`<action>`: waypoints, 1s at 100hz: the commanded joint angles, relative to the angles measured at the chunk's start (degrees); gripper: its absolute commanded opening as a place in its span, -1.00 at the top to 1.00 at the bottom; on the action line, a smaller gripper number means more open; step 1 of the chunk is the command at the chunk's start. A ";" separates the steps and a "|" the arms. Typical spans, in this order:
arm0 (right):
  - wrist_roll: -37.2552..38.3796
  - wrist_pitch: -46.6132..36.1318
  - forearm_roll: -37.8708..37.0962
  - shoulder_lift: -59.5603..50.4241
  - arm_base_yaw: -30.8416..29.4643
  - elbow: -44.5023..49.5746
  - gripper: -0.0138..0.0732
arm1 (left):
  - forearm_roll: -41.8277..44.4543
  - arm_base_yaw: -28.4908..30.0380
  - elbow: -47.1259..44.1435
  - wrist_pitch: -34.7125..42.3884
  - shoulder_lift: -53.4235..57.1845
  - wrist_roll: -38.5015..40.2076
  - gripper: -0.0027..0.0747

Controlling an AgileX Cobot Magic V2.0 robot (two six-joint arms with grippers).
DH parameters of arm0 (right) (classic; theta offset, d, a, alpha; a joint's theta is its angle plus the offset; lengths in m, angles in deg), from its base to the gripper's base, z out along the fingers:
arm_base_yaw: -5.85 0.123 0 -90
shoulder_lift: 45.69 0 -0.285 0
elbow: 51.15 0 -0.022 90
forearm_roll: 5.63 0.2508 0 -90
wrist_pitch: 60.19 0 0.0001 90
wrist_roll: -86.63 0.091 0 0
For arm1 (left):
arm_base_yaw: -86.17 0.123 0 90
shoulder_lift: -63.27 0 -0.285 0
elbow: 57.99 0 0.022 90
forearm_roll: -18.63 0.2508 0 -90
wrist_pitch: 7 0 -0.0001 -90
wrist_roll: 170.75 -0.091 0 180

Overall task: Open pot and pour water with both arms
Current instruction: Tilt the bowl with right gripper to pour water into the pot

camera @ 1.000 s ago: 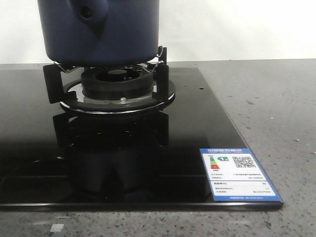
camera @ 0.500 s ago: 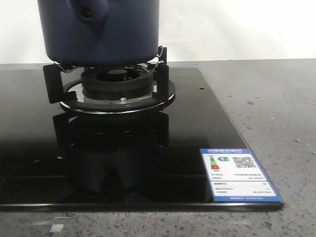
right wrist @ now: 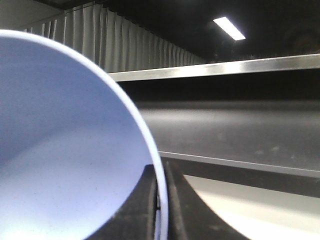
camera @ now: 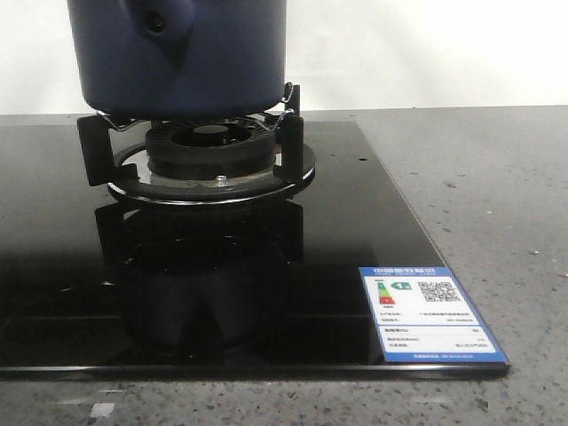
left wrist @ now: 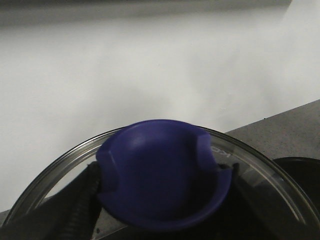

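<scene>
The dark navy pot (camera: 177,53) stands on the burner's supports in the front view, its stubby holed handle (camera: 158,22) facing the camera; its top is cut off by the frame. Neither gripper shows in the front view. In the left wrist view my left gripper (left wrist: 162,202) is shut on the blue knob (left wrist: 162,170) of a glass lid (left wrist: 65,162); I cannot tell whether the lid rests on the pot. In the right wrist view my right gripper (right wrist: 161,200) is shut on the rim of a light-blue bowl (right wrist: 65,150), one finger inside and one outside.
A gas burner (camera: 209,155) with black pan supports sits on a glossy black glass cooktop (camera: 355,231). A blue-and-white energy label (camera: 430,312) is stuck at its front right corner. Grey speckled countertop (camera: 497,195) lies to the right; a white wall stands behind.
</scene>
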 commanded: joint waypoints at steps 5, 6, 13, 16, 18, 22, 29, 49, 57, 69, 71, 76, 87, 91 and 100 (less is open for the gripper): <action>-0.13 -4.37 -0.32 -2.91 0.06 -1.35 0.78 | -5.20 0.02 2.15 0.51 2.21 0.42 -0.08; -0.13 -4.37 -0.32 -2.91 0.06 -1.35 0.78 | -5.20 0.02 2.15 0.51 2.21 0.42 -0.08; -0.13 -3.95 -0.32 -2.91 0.06 -1.35 0.78 | -5.20 0.02 2.15 0.51 2.21 0.42 -0.08; -0.13 -3.95 -0.32 -2.91 0.06 -1.35 0.78 | -5.20 0.02 2.15 0.51 2.21 0.42 -0.08; -0.13 -3.90 -0.32 -2.91 0.06 -1.35 0.78 | -5.20 0.02 2.15 0.51 2.21 0.42 -0.08; -0.13 -3.79 -0.32 -2.91 0.06 -1.35 0.78 | -5.20 0.02 2.15 0.51 2.21 0.42 -0.08; -0.13 -3.79 -0.32 -2.91 0.06 -1.35 0.78 | -5.20 0.02 2.15 0.51 2.21 0.42 -0.08; -0.13 -0.98 -0.32 -3.03 0.06 -1.46 0.78 | -5.20 0.02 2.15 0.08 2.21 0.42 -0.08; -0.13 1.54 -0.21 -3.73 0.06 -1.46 0.78 | -5.20 0.02 2.15 -0.54 2.21 0.42 -0.08; -0.13 7.83 0.98 -5.97 0.06 -1.70 0.78 | -5.94 0.02 2.15 -1.07 2.21 0.42 -0.08; -0.13 8.92 1.72 -6.55 -0.07 -1.68 0.78 | -6.24 0.02 2.15 -1.38 2.21 0.42 -0.08; -0.13 13.59 3.28 -7.94 -0.43 -2.13 0.78 | -7.74 0.02 2.15 -2.28 2.21 0.31 -0.08; -0.13 24.58 6.42 -11.29 -2.33 -4.70 0.78 | -8.68 -0.10 2.60 -4.52 2.21 0.31 -0.08; -0.13 29.60 7.61 -12.38 -3.30 -6.13 0.78 | -8.68 -0.10 3.00 -5.63 2.21 0.31 -0.08; -0.13 43.22 9.85 -14.82 -6.85 -10.25 0.78 | -8.68 -0.77 3.85 -7.77 2.21 0.31 -0.08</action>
